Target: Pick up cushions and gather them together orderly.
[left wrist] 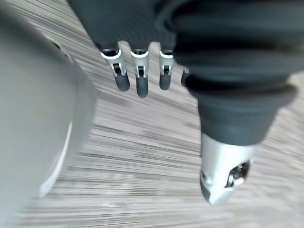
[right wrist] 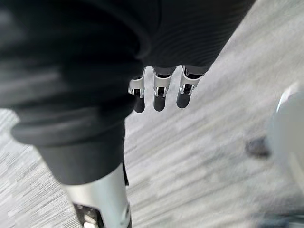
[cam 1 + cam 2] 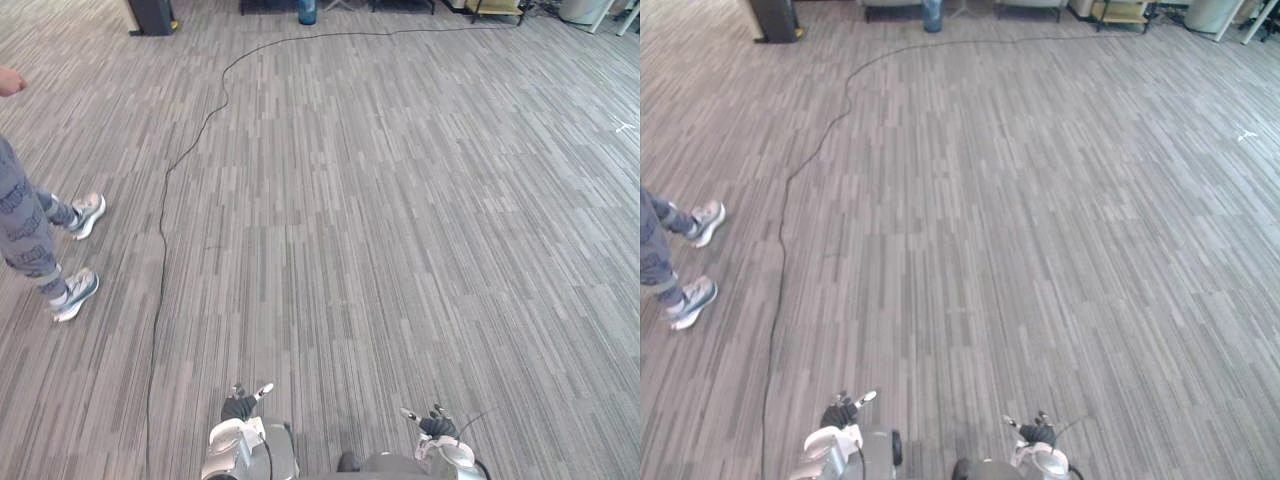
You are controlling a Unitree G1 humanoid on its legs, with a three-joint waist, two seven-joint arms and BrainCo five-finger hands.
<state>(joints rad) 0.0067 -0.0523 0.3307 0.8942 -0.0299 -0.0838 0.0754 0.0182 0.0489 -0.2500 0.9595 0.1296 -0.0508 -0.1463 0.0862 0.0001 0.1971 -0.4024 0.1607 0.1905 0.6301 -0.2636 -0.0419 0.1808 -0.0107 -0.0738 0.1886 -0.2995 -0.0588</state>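
As left hand (image 1: 141,66) hangs straight-fingered, right hand (image 2: 160,90) (likewise) hangs over carpet (image 3: 400,200).

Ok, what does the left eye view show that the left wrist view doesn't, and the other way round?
Eye view, not wrist view: a person's legs and shoes at the robot's left, a black object far off, and the right robot hand. Wrist view, not eye view: the left robot hand from close, fingers straight, holding nothing. Both: that hand and the grey striped carpet.
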